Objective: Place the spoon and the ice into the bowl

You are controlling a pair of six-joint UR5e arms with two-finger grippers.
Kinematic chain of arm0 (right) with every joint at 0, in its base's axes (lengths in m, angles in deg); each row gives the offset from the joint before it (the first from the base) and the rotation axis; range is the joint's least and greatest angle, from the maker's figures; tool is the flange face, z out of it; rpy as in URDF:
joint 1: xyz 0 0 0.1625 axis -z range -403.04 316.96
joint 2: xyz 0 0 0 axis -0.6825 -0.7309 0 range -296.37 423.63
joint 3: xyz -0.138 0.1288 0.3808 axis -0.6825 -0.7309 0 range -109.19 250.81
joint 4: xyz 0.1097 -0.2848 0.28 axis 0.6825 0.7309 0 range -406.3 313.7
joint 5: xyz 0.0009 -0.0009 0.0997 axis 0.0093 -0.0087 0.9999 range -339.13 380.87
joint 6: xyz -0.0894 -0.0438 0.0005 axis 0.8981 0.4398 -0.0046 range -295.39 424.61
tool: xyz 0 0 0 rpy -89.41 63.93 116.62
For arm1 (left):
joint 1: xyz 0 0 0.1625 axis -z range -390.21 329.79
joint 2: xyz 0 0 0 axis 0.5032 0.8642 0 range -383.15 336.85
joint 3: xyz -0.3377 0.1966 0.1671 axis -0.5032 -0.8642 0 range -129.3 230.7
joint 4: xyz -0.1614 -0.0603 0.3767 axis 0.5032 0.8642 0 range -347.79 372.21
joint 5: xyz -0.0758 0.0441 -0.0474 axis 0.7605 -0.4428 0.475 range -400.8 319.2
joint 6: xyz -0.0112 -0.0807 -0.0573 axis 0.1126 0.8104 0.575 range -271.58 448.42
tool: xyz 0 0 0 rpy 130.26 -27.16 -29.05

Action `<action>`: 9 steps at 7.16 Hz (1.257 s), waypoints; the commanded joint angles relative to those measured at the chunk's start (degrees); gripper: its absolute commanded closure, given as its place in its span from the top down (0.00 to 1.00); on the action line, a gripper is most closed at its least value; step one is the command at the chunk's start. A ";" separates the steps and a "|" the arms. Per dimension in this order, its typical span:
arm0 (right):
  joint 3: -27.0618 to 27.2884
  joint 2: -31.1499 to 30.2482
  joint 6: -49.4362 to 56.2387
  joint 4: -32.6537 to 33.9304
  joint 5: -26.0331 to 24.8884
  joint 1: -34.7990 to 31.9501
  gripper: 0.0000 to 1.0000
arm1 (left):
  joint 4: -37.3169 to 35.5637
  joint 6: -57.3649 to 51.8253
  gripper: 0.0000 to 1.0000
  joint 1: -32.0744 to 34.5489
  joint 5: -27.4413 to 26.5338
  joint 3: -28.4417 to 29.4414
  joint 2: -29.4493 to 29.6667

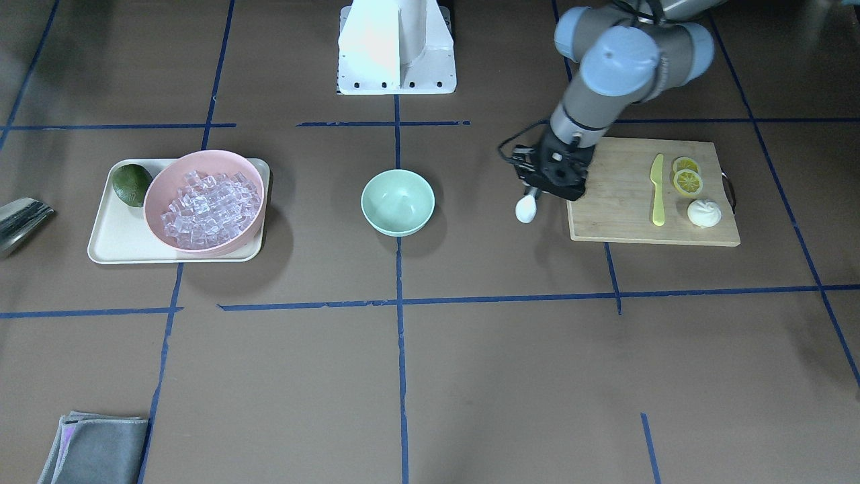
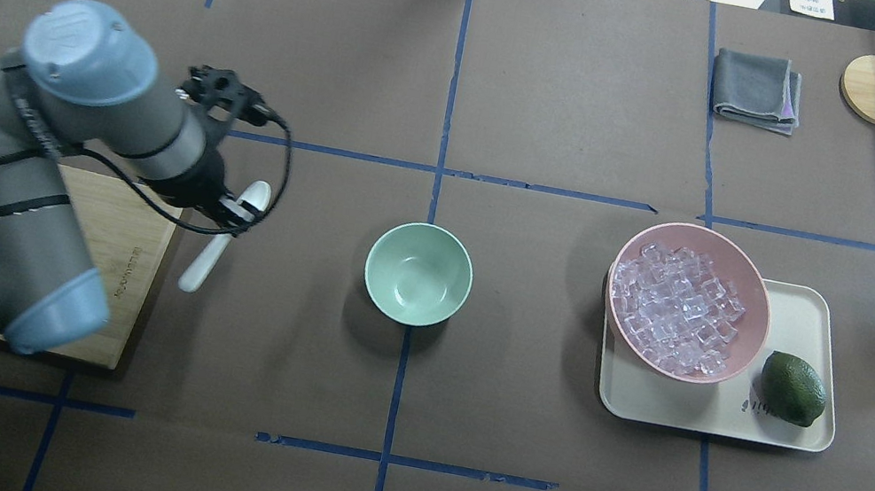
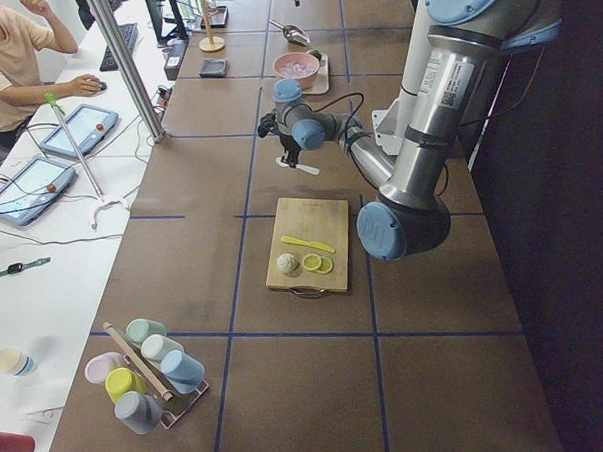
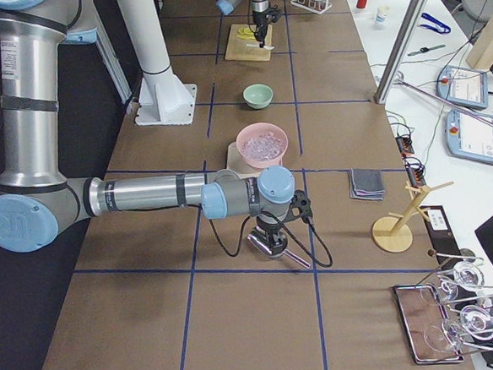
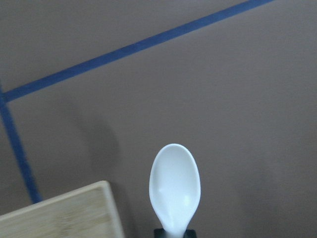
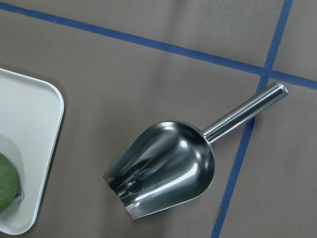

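Note:
My left gripper (image 2: 238,210) is shut on the neck of the white spoon (image 2: 205,263), just off the cutting board's inner edge. The spoon's rounded end (image 1: 526,210) points away from the robot and fills the lower middle of the left wrist view (image 5: 175,186) over bare table. The empty mint-green bowl (image 2: 418,274) sits at the table's centre, to the right of the spoon. Ice cubes (image 2: 674,310) fill the pink bowl (image 2: 748,273) on a tray. My right gripper (image 4: 267,234) shows only in the exterior right view, over a metal scoop; it is open.
The wooden cutting board (image 1: 625,225) carries a yellow knife (image 1: 658,190), lemon slices (image 1: 686,178) and a white bun (image 1: 704,213). The cream tray (image 2: 804,310) also holds an avocado (image 2: 793,389). The metal scoop (image 6: 163,168) lies right of the tray. A grey cloth (image 2: 756,87) lies far right.

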 commanded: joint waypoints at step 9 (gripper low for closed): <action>-0.42 1.79 -0.99 -0.15 0.78 2.35 1.00 | -4.43 8.46 0.81 -8.65 -6.56 12.60 19.41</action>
